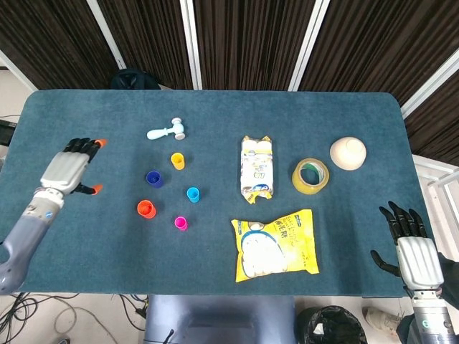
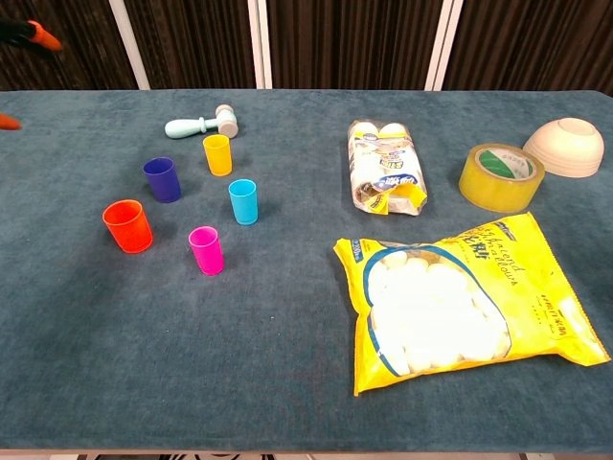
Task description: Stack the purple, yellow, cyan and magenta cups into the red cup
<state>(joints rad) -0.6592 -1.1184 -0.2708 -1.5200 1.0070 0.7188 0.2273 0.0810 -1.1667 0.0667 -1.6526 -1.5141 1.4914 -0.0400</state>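
Five small plastic tapered cups, red (image 1: pixel 146 208), purple (image 1: pixel 153 178), yellow (image 1: pixel 177 160), cyan (image 1: pixel 192 194) and magenta (image 1: pixel 181 223), were seen standing apart on the felt-covered desk (image 1: pixel 86 236), both hands, left (image 1: pixel 68 170) and right (image 1: pixel 414 252), spread wide and empty.

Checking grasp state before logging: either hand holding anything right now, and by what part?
Nothing is held. The left hand is over bare table with fingers apart, left of the cups; the right hand is open at the table's near right edge.
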